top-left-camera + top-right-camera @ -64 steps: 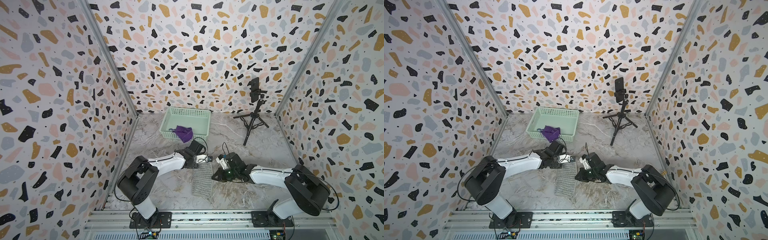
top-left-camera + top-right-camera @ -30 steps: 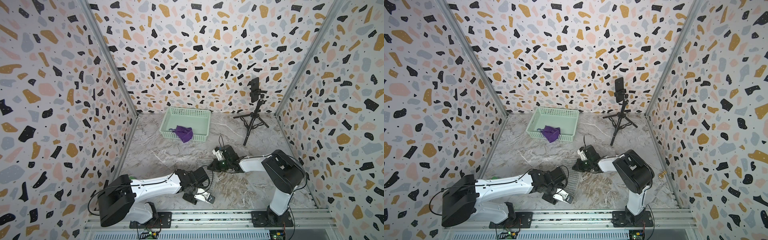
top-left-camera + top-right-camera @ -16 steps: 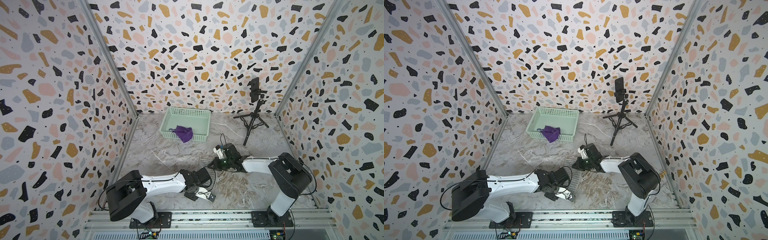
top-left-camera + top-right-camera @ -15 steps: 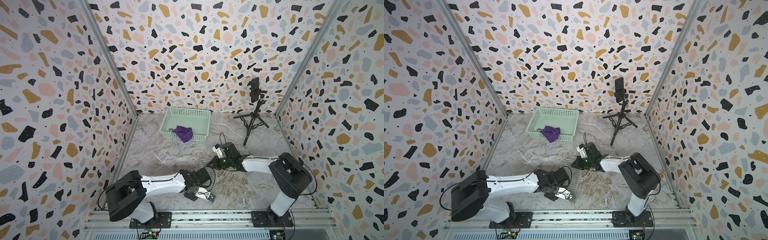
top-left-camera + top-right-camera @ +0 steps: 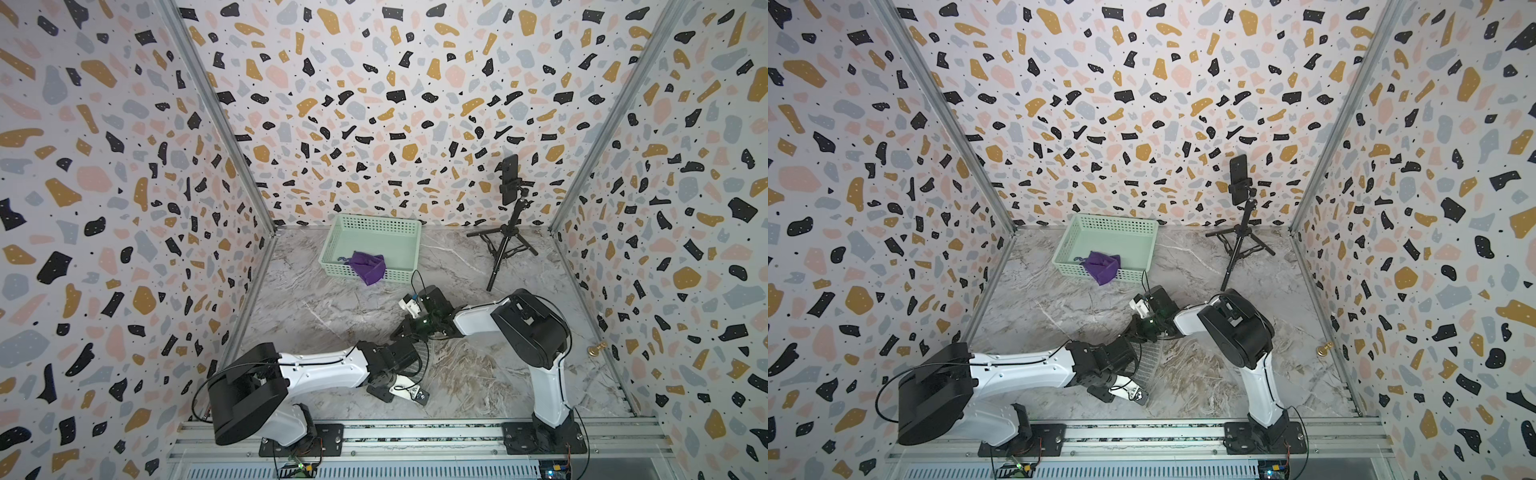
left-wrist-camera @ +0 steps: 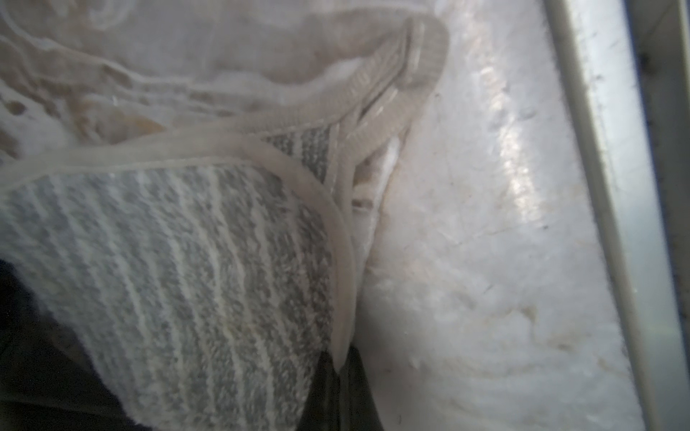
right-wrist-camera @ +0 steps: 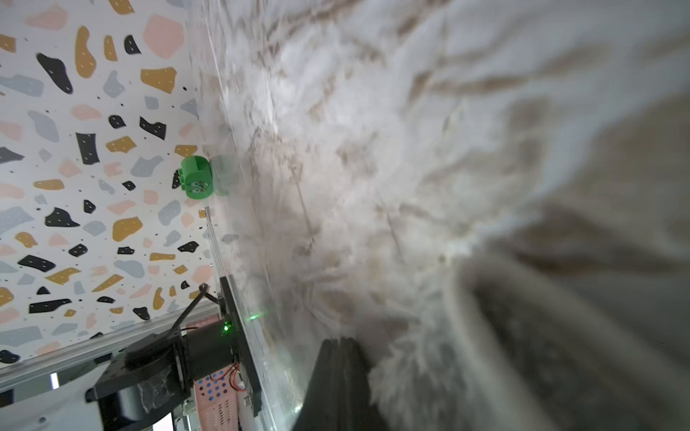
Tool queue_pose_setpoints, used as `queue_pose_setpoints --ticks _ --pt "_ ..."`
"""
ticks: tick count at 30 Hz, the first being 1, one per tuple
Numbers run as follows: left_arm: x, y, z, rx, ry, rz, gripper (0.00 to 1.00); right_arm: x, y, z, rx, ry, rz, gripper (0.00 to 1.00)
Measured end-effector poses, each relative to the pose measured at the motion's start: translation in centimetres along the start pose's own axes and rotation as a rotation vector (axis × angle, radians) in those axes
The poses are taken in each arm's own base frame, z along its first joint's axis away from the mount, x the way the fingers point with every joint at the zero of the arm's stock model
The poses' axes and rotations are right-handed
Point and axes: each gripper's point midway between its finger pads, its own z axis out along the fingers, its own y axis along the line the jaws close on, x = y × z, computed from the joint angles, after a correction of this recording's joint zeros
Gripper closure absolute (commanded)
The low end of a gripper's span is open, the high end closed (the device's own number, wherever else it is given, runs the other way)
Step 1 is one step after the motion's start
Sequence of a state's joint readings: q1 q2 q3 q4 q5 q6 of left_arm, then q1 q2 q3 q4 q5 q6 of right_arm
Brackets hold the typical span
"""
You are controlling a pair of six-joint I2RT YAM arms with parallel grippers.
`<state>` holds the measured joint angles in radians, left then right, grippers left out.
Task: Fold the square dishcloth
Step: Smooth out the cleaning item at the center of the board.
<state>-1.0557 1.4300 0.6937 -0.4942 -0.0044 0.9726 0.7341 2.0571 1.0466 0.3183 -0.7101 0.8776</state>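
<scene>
The left end effector has just closed on the near hem of the dishcloth, lying on the surface between the 2 arms, and the right end effector stays shut beside its far edge, so a fold can likely start.

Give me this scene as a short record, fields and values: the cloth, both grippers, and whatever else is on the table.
dishcloth: striped grey-white, between the two grippers
left gripper: shut on dishcloth hem
right gripper: shut, at dishcloth's far end; grip unclear
basket: green, purple cloth draped over front rim
tripod: holds phone, near back wall
</scene>
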Motion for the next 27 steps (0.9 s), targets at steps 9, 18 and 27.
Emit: queue_pose_setpoints --ticks 9,18,27 --pt "0.5 -1.0 -0.2 0.003 -0.005 0.007 1.0 -2.5 -1.2 -2.5 0.053 -0.124 -0.017 1.0" --pt "0.6 -1.1 -0.9 -0.004 -0.007 -0.002 0.76 0.7 4.6 -8.7 -0.002 -0.22 -0.161 1.0" --pt "-0.9 -2.5 -1.7 0.034 -0.05 0.016 0.58 5.3 -0.7 -5.9 0.084 -0.084 -0.086 1.0"
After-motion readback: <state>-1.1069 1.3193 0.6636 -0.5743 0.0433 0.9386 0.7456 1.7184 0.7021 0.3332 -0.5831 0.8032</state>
